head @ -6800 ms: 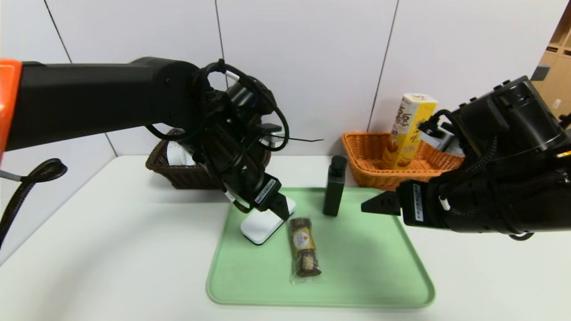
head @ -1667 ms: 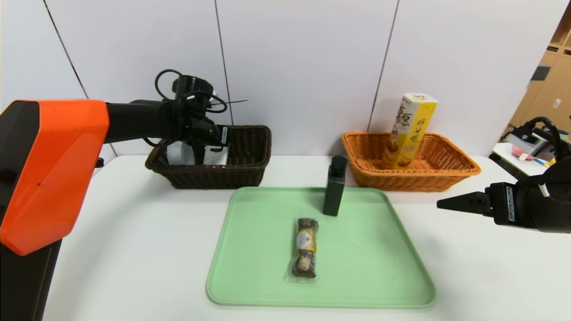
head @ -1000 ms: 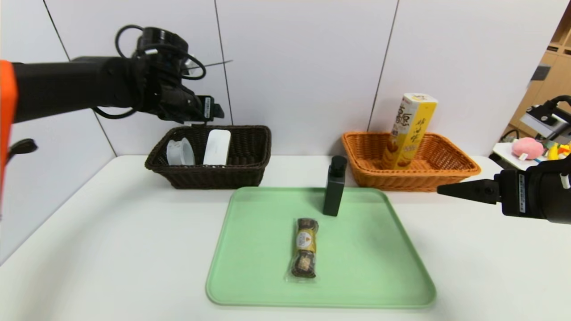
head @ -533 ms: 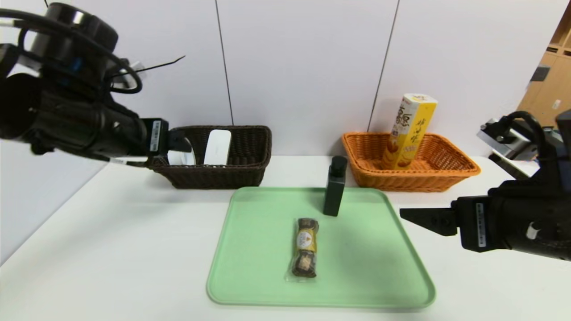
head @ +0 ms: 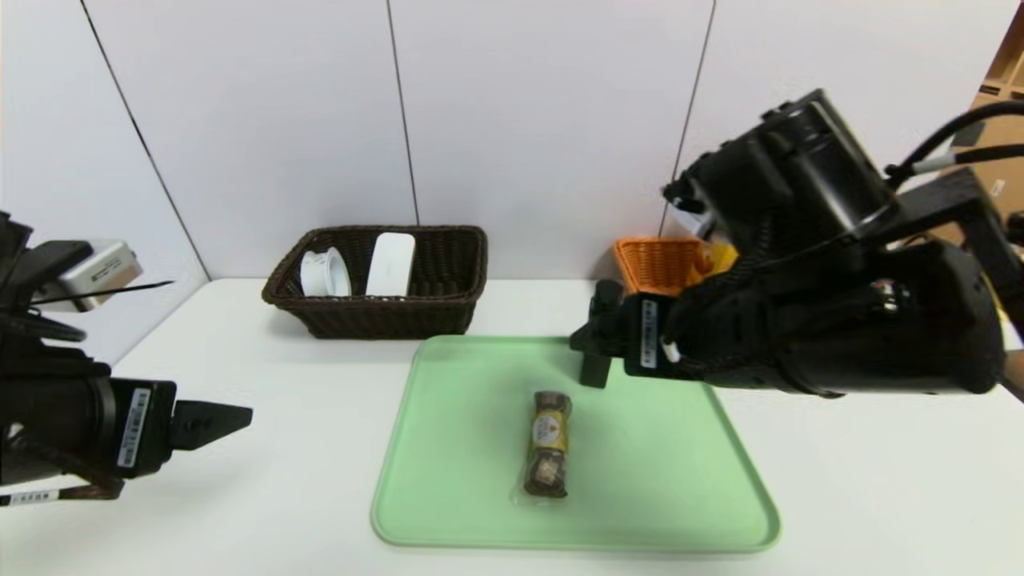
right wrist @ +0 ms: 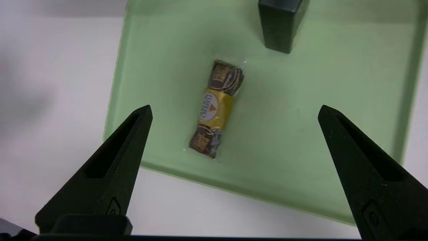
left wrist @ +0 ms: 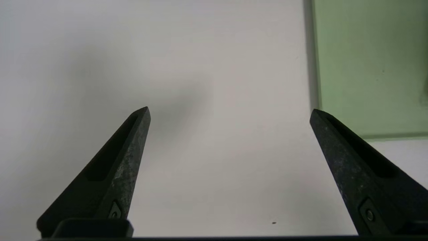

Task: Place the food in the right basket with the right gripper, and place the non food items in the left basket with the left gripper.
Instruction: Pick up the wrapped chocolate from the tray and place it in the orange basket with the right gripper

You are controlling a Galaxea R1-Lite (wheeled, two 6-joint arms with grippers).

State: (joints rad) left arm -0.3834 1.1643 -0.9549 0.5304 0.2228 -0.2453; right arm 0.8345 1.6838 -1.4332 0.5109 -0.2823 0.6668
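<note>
The right gripper (right wrist: 234, 110), spread and empty, hides most of the orange basket (head: 656, 260) and black bottle (head: 596, 370); left gripper (left wrist: 229, 112) spread over bare table (left wrist: 200, 67).

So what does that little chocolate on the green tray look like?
The chocolate is a small long pack in clear, crinkly wrap, with dark brown and gold pieces at each end and a gold band with a white oval label round the middle. It lies flat near the middle of the tray, a little slanted, apart from the black bottle. Nothing holds it.
</note>
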